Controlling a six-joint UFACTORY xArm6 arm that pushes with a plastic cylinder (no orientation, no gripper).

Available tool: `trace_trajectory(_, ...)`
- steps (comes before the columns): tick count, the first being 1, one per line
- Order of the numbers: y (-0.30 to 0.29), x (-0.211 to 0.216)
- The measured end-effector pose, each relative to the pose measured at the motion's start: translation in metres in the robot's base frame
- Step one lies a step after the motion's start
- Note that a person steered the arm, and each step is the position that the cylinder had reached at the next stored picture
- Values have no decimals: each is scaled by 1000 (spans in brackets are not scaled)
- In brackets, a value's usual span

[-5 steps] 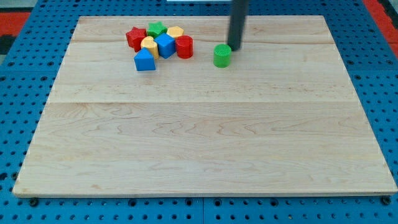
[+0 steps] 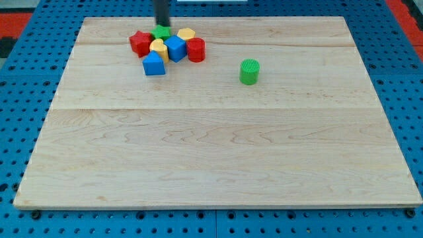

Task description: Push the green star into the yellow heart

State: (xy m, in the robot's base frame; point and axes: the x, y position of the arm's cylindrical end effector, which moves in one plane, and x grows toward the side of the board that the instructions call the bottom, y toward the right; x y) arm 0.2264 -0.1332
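Note:
The green star (image 2: 160, 33) sits at the top of a tight cluster near the board's top left. My tip (image 2: 162, 26) is right at the star's top edge, touching or nearly touching it. A yellow block (image 2: 158, 47), seemingly the heart, lies just below the star and against it. A second yellow block (image 2: 186, 34) lies to the star's right. I cannot be sure which of the two yellow blocks is the heart.
The cluster also holds a red star (image 2: 139, 43) at its left, a blue cube (image 2: 176, 47), a red cylinder (image 2: 195, 49) and a blue triangle (image 2: 154, 64) at its bottom. A green cylinder (image 2: 249, 71) stands alone to the right. All sit on the wooden board (image 2: 211, 145).
My tip has moved left from beside the green cylinder to the top of the green star. The green cylinder has shifted right and down. The red star has shifted slightly left.

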Motion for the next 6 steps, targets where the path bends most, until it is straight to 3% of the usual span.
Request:
trace_trajectory(1, 13, 33)
trace_trajectory(2, 35, 34)
trace_trajectory(4, 65, 99)
trace_trajectory(5, 22, 106)
trace_trajectory(6, 26, 126)
